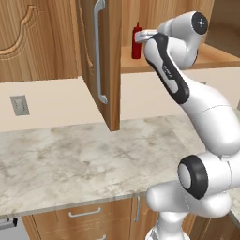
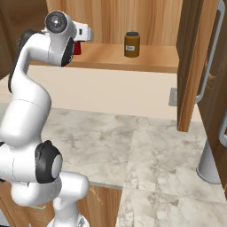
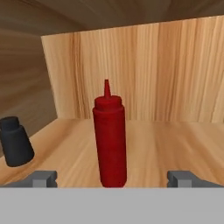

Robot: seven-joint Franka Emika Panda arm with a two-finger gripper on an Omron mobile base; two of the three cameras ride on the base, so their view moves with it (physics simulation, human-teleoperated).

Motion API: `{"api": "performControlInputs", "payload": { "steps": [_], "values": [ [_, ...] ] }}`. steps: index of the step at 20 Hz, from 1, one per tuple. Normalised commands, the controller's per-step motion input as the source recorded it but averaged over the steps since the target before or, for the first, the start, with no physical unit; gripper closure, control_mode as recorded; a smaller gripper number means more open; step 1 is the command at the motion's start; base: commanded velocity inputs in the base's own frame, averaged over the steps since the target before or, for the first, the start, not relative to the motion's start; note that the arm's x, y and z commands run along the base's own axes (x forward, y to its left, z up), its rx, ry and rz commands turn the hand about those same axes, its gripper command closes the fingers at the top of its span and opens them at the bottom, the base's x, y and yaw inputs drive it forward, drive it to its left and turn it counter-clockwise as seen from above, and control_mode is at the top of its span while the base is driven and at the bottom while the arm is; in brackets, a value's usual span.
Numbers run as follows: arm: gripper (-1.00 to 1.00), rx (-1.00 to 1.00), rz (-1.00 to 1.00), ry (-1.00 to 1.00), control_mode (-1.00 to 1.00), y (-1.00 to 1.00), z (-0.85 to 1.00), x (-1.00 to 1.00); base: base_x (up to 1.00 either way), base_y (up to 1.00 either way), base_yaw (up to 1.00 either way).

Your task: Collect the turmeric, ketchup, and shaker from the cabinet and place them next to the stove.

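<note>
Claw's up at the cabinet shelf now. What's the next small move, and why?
Probably ease the claw straight forward, then close. Its jaws stand wide open, the ketchup stands upright centred between the fingertips but beyond them, and the dark shaker sits well off to one side.

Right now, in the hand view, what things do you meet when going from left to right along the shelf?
Dark shaker → ketchup bottle, upright between the open gripper tips.

Wide-spread fingertips [image 3: 43,178] flank the ketchup [image 3: 110,140], bare shelf [image 3: 175,144] showing on both sides of it; a dark shaker [image 3: 15,141] stands off to the left near the cabinet's side wall [image 3: 22,78], the turmeric [image 2: 131,44] well apart along the shelf, open door [image 1: 101,61] hanging beside
</note>
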Motion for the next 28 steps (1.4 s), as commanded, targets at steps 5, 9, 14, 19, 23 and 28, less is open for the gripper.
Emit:
{"api": "performControlInputs", "payload": {
  "steps": [5, 9, 14, 19, 23, 28],
  "values": [
    [-1.00, -0.11, -0.01, 0.12, -1.00, 0.26, -0.02, 0.43, 0.00, 0.00, 0.00],
    [-1.00, -0.10, 0.00, 0.07, -1.00, 0.16, -0.08, 0.40, 0.00, 0.00, 0.00],
    [-1.00, -0.02, 0.00, 0.06, -1.00, 0.05, -0.09, 0.35, 0.00, 0.00, 0.00],
    [-1.00, 0.00, 0.00, 0.02, -1.00, 0.00, -0.16, 0.27, 0.00, 0.00, 0.00],
    [-1.00, -0.01, 0.00, 0.04, -1.00, 0.01, -0.16, 0.18, 0.00, 0.00, 0.00],
    [1.00, -0.01, 0.00, 0.02, -1.00, 0.02, -0.09, 0.06, 0.00, 0.00, 0.00]
  ]
}}
